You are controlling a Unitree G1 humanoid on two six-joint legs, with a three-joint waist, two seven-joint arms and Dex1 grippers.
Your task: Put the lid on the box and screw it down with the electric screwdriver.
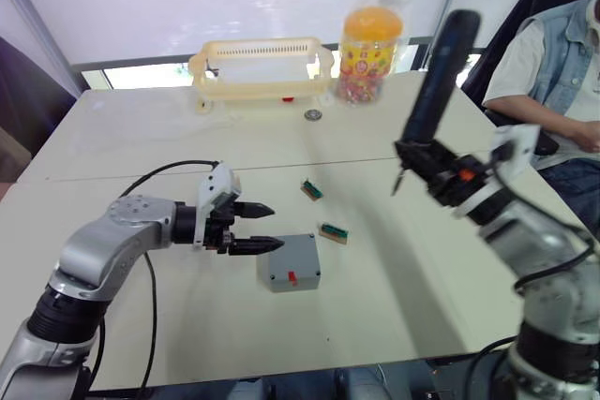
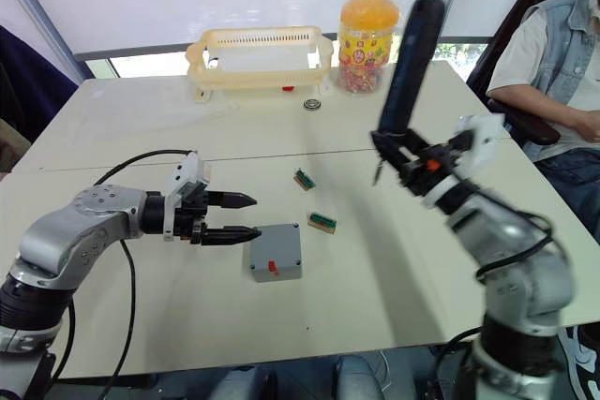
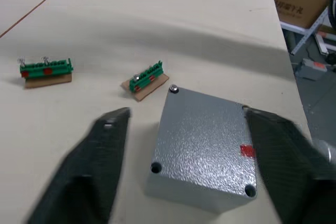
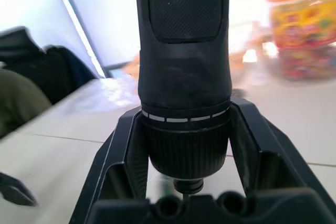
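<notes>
The table carries everything, with a cream basket and an orange-lidded jar at its far edge and a seated person beyond the right corner.

The right gripper is clamped on the electric screwdriver, which stands raised well above the table, tilted, its bit pointing down and well apart from the box. The left gripper hovers just beside the box with its two fingers spread, one to each side of the near edge (not touching, as far as the wrist view lets one judge).

The box lies near the table's middle with the lid already seated flush on it; a screw head shows in one corner, while at least two corner holes look empty. Two small green terminal blocks lie just beyond it.

Likely faults from here: the bit must descend a long way to a tiny hole, so a slight tilt could make it skate across the lid; pressure on an unheld box could slide or spin it; and closing the left fingers off-centre might nudge the lid askew.
</notes>
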